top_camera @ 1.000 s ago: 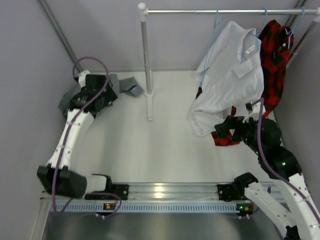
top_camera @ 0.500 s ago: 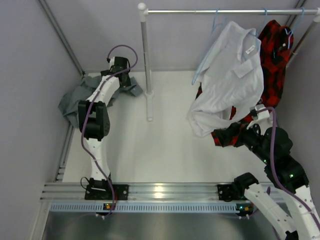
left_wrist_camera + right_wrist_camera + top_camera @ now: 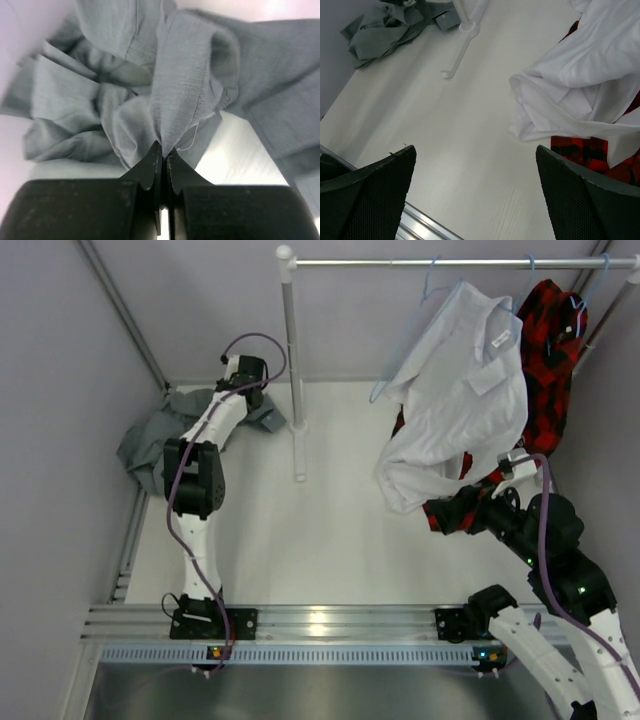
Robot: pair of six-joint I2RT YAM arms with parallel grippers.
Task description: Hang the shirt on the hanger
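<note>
The left arm is now reaching farther into the far-left corner, and the left gripper (image 3: pixel 162 147) is pinching shut on a finely woven fold of the shirt (image 3: pixel 180 90). The soft grey cloth is lying crumpled there, partly hidden beneath the arm. The right gripper (image 3: pixel 475 148) is hanging wide open, holding nothing, above the smooth white table (image 3: pixel 470 100).

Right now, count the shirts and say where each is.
3. The grey shirt lies crumpled at far left; the white shirt hangs from the rail; the plaid shirt hangs partly behind it, far right. Another could hide behind them.
</note>
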